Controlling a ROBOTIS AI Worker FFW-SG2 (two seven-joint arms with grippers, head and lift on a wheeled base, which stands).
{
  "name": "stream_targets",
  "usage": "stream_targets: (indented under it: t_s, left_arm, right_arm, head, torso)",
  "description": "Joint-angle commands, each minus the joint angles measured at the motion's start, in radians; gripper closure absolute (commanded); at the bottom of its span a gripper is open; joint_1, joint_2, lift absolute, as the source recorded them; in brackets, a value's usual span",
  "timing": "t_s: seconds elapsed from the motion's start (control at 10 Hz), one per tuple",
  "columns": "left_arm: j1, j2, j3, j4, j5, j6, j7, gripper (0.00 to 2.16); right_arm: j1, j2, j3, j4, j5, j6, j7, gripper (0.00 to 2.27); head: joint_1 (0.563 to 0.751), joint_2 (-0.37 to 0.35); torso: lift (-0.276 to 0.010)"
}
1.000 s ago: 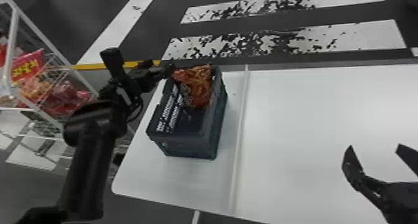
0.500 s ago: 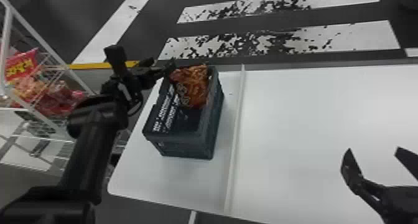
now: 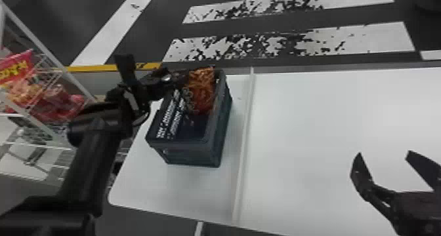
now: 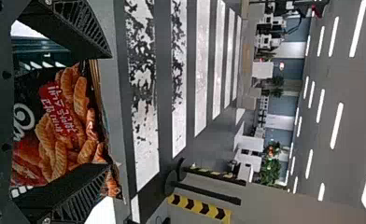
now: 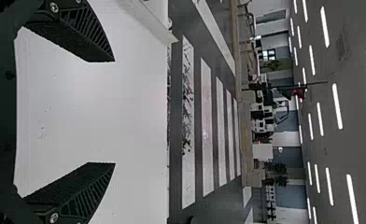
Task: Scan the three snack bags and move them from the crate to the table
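One crinkly, orange-red snack bag (image 3: 201, 97), in a boxy dark plastic crate (image 3: 197, 155), left of centre; left gripper (image 3: 191, 77), fingers parted about it. Smooth white counter (image 3: 328, 120), raised pale ridge (image 3: 246, 127) beside crate; wire rack (image 3: 46, 49), far left; right gripper (image 3: 384, 153), lower right, spread wide, empty.

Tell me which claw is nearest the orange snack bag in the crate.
The left claw, open right at the bag in the far end of the crate; the right claw hangs open over the table.
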Motion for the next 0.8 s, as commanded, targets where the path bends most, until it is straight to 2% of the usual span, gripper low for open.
stream_targets:
  t_s: [0.0,0.1,0.2,0.4,0.7]
  left_arm:
    - [0.003,0.001,0.0,-0.001,0.0,0.011,-0.01,0.04]
    - [0.016,0.005,0.0,-0.015,0.003,0.039,-0.025,0.04]
    - [0.054,0.006,0.001,-0.067,0.011,0.061,-0.04,0.04]
    - [0.115,0.009,0.021,-0.171,0.02,0.156,-0.04,0.04]
    - [0.148,0.012,0.038,-0.214,0.015,0.156,-0.025,0.04]
  right_arm:
    - [0.009,-0.003,-0.004,-0.006,0.0,-0.01,-0.002,0.09]
    - [0.012,-0.003,-0.004,-0.01,0.0,-0.013,-0.002,0.09]
    - [0.012,0.0,-0.002,-0.01,0.0,-0.013,-0.002,0.09]
    - [0.006,0.007,0.01,-0.01,0.0,-0.013,-0.002,0.09]
    - [0.0,0.011,0.018,-0.008,0.0,-0.013,-0.002,0.09]
  head:
    - [0.695,0.305]
    - [0.695,0.303]
    - [0.695,0.302]
    - [0.695,0.293]
    - [0.695,0.3]
  torso:
    - [-0.062]
    - [-0.062]
    - [-0.062]
    - [-0.062]
    - [-0.062]
